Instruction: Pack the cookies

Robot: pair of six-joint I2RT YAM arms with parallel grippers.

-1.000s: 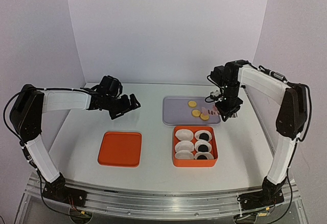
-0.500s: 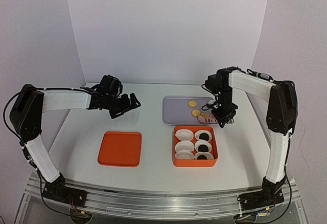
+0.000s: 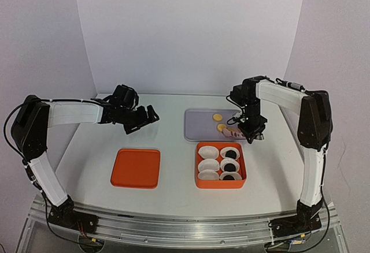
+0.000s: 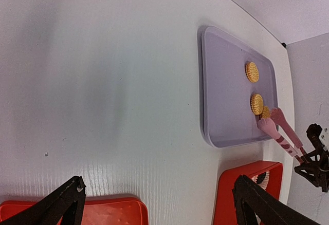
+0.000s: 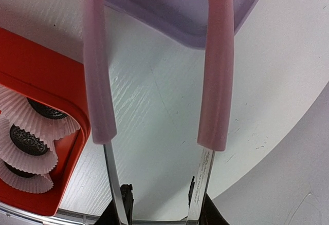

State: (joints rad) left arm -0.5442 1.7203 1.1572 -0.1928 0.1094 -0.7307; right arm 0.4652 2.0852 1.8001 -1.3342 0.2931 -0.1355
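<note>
Gripping pink-tipped steel tongs (image 5: 215,81), my right gripper (image 3: 253,128) sets their tips beside one golden round cookie (image 4: 265,112) on the lavender plastic tray (image 4: 226,55). Two more golden cookies (image 4: 252,72) lie nearby. Three dark cookies (image 3: 230,166) sit in white paper cups (image 3: 208,165) inside the orange box (image 3: 197,169). My left gripper (image 4: 159,191) gapes wide. I cannot read the tongs' engraving.

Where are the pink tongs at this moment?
Top view, right side: the pink tongs sit in the right gripper, tips at the near edge of the purple tray beside a yellow cookie, just behind the orange box.
</note>
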